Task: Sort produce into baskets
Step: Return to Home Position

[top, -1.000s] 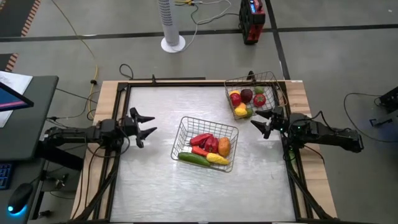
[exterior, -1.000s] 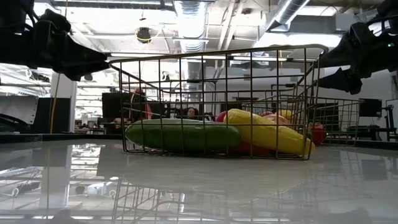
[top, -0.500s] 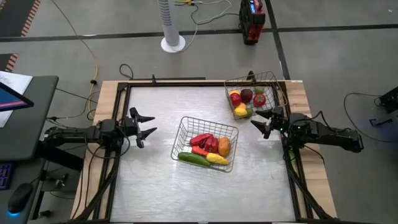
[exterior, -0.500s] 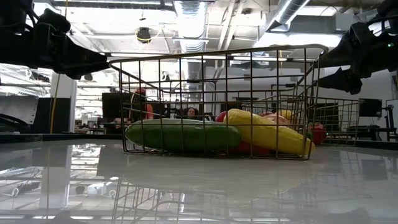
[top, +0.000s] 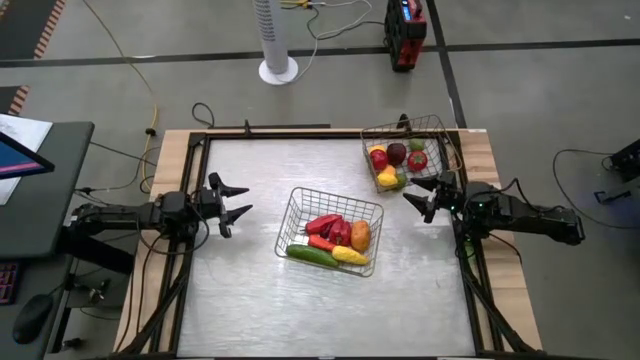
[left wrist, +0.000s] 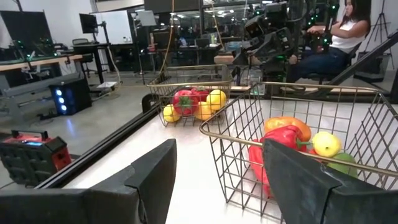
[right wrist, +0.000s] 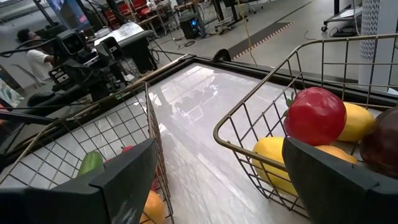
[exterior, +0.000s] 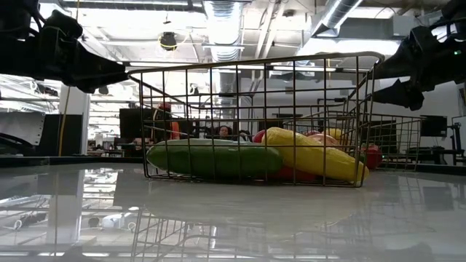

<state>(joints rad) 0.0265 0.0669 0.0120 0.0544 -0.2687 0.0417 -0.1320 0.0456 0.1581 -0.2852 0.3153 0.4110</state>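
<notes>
A wire basket (top: 333, 232) at the table's middle holds red peppers (top: 328, 228), a green cucumber (top: 311, 255), yellow corn (top: 350, 257) and an orange piece (top: 361, 235). A second wire basket (top: 412, 152) at the far right holds red, yellow and dark-purple round pieces (top: 396, 160). My left gripper (top: 238, 203) is open and empty, left of the middle basket. My right gripper (top: 418, 198) is open and empty, between the two baskets at the right. The peppers (left wrist: 273, 146) and the far basket (left wrist: 189, 99) show in the left wrist view, and the red piece (right wrist: 314, 115) in the right wrist view.
Bare table top (top: 250, 290) lies left of and in front of the middle basket. A black frame rail (top: 470, 270) runs along the table's edges. A white fan stand (top: 277, 60) and a red device (top: 405, 35) stand on the floor behind. A seated person (left wrist: 336, 37) shows beyond the table.
</notes>
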